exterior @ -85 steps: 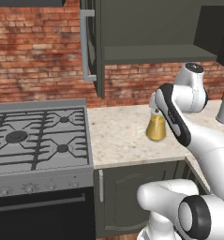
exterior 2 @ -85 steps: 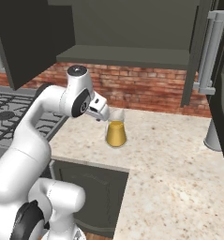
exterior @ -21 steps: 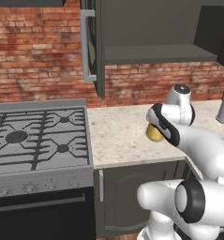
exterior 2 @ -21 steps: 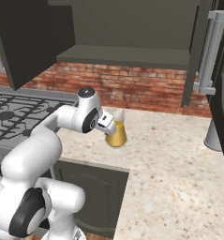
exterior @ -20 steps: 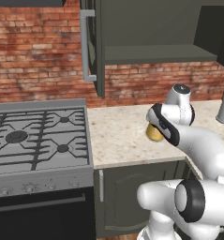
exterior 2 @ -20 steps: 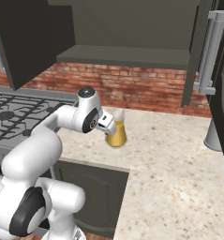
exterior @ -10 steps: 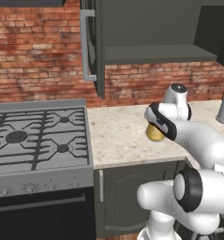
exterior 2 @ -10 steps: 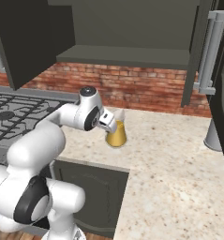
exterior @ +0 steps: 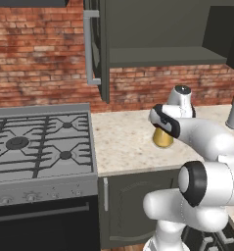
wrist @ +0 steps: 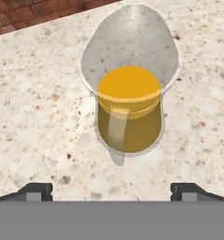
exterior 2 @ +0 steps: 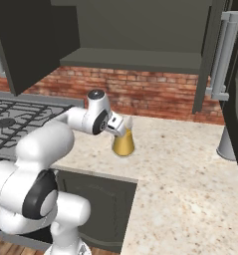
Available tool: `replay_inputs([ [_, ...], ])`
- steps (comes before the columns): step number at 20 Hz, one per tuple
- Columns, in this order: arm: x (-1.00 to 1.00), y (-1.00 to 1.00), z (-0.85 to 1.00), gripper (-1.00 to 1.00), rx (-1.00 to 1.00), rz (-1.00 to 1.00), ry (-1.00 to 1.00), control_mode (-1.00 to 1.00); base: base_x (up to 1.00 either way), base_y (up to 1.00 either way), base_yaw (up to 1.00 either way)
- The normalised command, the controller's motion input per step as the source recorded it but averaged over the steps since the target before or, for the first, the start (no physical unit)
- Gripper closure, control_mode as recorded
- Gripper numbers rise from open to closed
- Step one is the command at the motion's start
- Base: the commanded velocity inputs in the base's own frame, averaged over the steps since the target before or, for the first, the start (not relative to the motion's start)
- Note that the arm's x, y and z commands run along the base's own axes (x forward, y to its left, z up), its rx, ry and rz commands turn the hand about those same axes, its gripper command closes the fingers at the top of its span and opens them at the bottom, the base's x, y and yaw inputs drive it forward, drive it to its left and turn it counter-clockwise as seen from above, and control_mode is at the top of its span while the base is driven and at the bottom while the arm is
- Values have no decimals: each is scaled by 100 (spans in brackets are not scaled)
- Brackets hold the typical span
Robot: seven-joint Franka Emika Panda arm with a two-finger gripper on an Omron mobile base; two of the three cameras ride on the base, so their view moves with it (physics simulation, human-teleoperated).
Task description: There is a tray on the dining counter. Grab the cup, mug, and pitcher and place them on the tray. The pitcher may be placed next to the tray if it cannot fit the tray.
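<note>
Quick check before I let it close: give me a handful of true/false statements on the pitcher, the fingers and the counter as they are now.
1. The pitcher stands upright on the speckled counter. True.
2. The pitcher is empty. False: it holds amber-orange liquid.
3. The gripper is wide open, its fingers apart on either side of the pitcher's line. True.
4. The pitcher is lifted off the counter. False: its base rests on the stone.
5. A gas stove sits beside the counter. True.
6. A grey vessel stands touching the pitcher. False: it stands well apart, farther along the counter.
</note>
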Motion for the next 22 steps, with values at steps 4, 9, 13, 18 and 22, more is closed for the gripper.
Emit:
replay_inputs([
  [4, 21, 0, 0, -100, 0, 0, 0, -100, 0, 0, 0],
  [9, 23, -1, 0, -100, 0, 0, 0, -100, 0, 0, 0],
  [13, 19, -13, 0, -100, 0, 0, 0, -100, 0, 0, 0],
  [18, 8, -32, -3, -100, 0, 0, 0, -100, 0, 0, 0],
  [22, 1, -20, -3, -100, 0, 0, 0, -100, 0, 0, 0],
])
